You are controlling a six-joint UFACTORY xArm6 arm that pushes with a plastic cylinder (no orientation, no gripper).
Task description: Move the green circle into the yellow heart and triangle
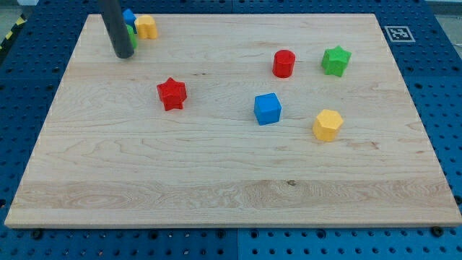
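My tip (124,55) rests on the board near the view's top left corner. Right behind the rod, a green block (133,35) shows only as a sliver, so I cannot make out its shape. It touches or nearly touches a yellow block (147,27) on its right, possibly a heart. A small blue block (129,16), partly hidden by the rod, sits just above the green one. The three form a tight cluster against the rod's right side.
A red star (172,93) lies left of centre. A red cylinder (284,63) and a green star (336,61) sit at the upper right. A blue cube (267,108) and a yellow hexagon (327,124) lie right of centre. The wooden board (216,188) ends near the cluster.
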